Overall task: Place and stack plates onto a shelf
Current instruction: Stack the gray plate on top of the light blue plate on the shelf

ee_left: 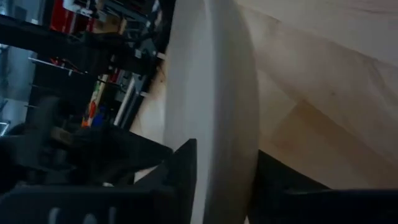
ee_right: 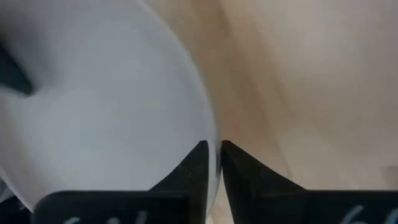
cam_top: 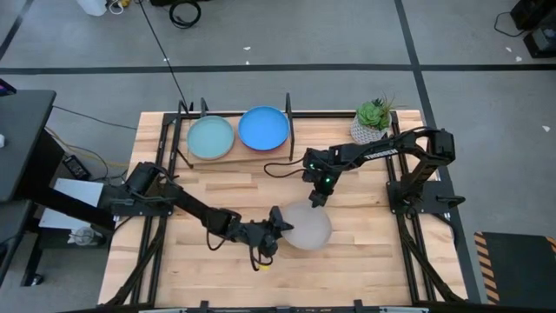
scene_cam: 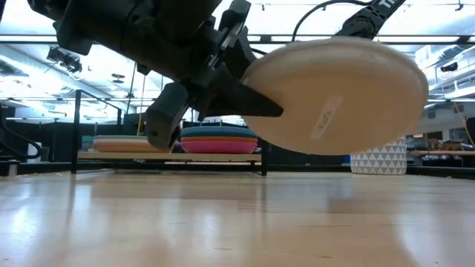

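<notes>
— Where's the plate?

— I see the grey plate point(cam_top: 308, 228) lifted off the counter point(cam_top: 365, 261), well in front of the shelf point(cam_top: 252, 154). My left gripper point(cam_top: 280, 224) clamps its rim.

— And the right gripper point(cam_top: 316, 200)?

— Its fingers straddle the opposite rim, slightly parted; I can't tell whether they grip.

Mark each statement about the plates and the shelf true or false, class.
1. The cream plate hangs clear of the tabletop. True.
2. The blue plate tops the left stack on the shelf. False: it tops the right stack; the pale teal plate tops the left.
3. The left gripper has its jaws on the cream plate's rim. True.
4. The potted plant stands on the shelf. False: it stands on the table beside it.
</notes>
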